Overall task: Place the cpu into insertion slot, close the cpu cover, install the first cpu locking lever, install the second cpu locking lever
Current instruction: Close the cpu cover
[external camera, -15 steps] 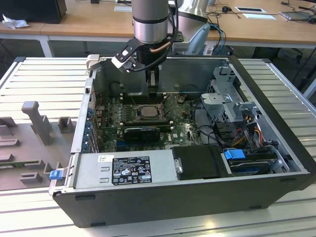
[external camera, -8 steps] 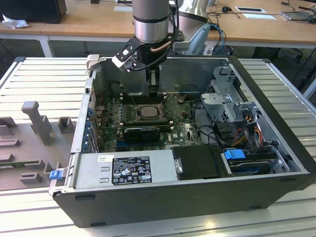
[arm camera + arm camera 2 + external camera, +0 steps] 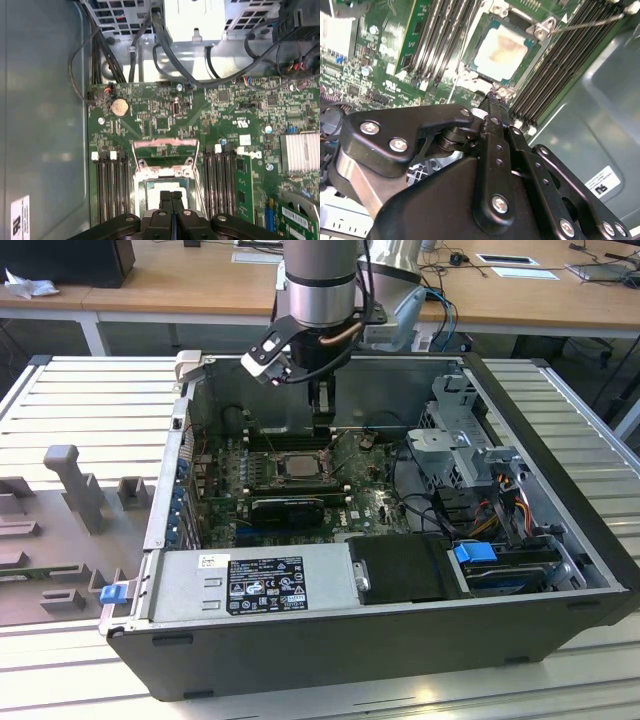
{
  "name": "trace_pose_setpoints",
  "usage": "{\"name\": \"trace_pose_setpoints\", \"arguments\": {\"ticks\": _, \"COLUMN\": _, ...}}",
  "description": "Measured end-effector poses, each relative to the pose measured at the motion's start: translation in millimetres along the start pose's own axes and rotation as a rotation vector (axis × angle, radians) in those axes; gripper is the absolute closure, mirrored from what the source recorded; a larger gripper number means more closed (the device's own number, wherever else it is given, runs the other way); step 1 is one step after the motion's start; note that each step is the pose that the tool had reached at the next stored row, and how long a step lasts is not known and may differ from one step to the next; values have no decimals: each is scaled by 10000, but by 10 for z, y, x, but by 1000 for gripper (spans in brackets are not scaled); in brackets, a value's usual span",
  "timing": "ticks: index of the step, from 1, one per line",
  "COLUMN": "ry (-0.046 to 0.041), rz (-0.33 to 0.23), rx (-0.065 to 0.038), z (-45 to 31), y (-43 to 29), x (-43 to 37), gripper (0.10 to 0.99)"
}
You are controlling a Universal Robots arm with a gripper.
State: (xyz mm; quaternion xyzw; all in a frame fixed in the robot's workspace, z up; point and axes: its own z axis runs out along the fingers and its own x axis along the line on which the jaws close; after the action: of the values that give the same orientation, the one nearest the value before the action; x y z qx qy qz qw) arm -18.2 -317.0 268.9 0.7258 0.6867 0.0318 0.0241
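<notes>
CPU [image 3: 297, 466] lies flat in the slot [image 3: 266, 468], pale top up, on the board inside the open case [image 3: 350, 655]. In the exterior view the gripper [image 3: 322, 428] hangs at the CPU's one o'clock, over the slot's far rim and pointing straight down. A black-and-white label [image 3: 267, 585] sits at the slot's six o'clock, its print too small to read.

In the second wrist view the CPU [image 3: 504, 52] shows a brownish smear. The gripper [image 3: 495, 100] is clenched on nothing, its tip just beside a slot corner. A thin lever [image 3: 585, 22] slants free, seemingly unlatched. A white sticker [image 3: 602, 182] on the case wall cannot be read.

In the first wrist view the gripper [image 3: 171, 196] partly hides the CPU [image 3: 156, 189]. The cover [image 3: 165, 145] stands raised beyond it, leaving the chip exposed.
</notes>
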Motion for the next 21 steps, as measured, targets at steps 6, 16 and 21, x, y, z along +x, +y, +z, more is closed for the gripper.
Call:
{"name": "trace_pose_setpoints", "arguments": {"ticks": 6, "ry": -3, "rz": 1, "rx": 2, "z": 17, "y": 113, "x": 6, "gripper": 980}}
{"name": "trace_pose_setpoints", "arguments": {"ticks": 16, "ry": -7, "rz": 0, "rx": 95, "z": 70, "y": 576, "x": 32, "gripper": 980}}
{"name": "trace_pose_setpoints", "arguments": {"ticks": 21, "ry": -5, "rz": -87, "rx": 183, "z": 200, "y": 686, "x": 38, "gripper": 980}}
